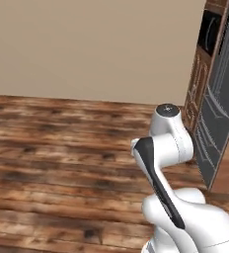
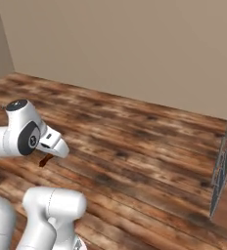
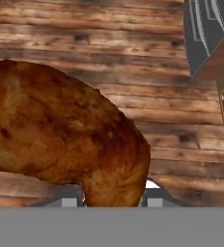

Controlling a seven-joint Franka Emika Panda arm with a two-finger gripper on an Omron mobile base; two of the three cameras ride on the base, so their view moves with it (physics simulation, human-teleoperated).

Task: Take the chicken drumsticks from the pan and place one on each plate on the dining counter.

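The darker reddish-brown chicken drumstick looms large in the hand view, held between the fingers of my gripper, which is shut on it. The meat sits between the two fingertips. In the right base view a small end of the drumstick hangs below the white hand, above the floor. The other drumstick, the pan, both plates and the dining counter are out of view.
A wooden plank floor spreads ahead to a plain beige wall. A tall dark grey appliance set in wood cabinetry stands at the right; its edge also shows in the right base view.
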